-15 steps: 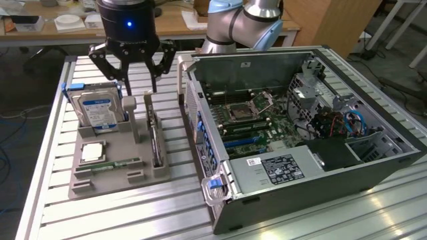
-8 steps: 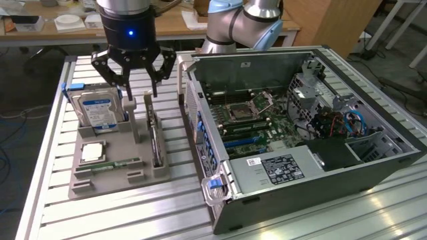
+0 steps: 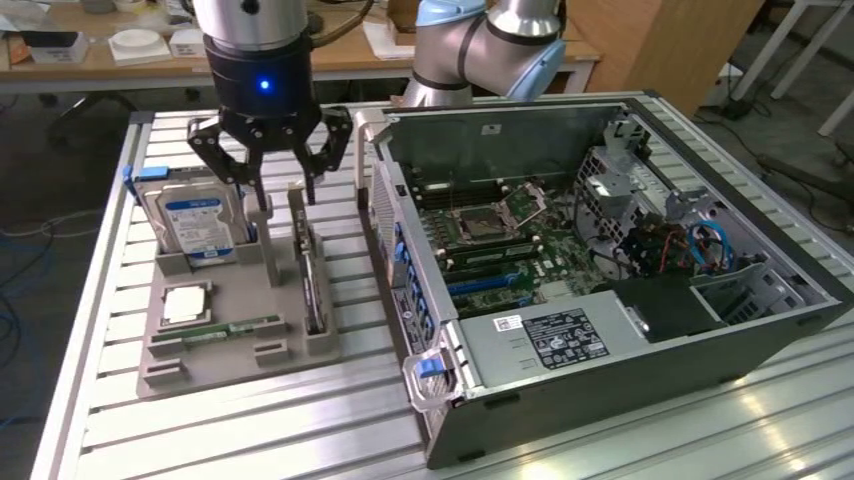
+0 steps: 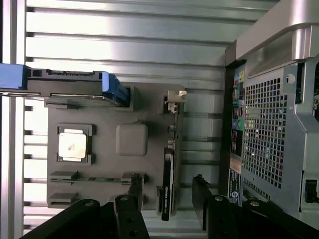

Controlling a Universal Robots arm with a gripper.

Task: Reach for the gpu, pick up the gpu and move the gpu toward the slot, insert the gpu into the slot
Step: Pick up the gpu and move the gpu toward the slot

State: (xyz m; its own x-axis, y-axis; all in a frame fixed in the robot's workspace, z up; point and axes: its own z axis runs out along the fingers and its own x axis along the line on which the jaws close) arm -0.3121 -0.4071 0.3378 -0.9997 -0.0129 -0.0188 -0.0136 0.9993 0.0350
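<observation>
Gpu (image 3: 311, 275) is standing on its long edge in a grey holder tray (image 3: 254, 365) beside the open computer case (image 3: 641, 340), so the exterior view is catching little more than its thin dark edge. The slot (image 3: 483, 285) is lying among parallel blue and dark strips on the green motherboard (image 3: 534, 240); they are too crowded to count, and which strip is meant cannot be told. The tray is carrying one gpu, one hard drive (image 3: 198, 222), one processor (image 3: 187, 303) and one memory stick (image 3: 220, 330). One gripper (image 3: 278, 185) is hovering over the tray's far end with its fingers (image 4: 130, 199) spread wide on either side of the card's line, gripping nothing and touching nothing that can be seen.
</observation>
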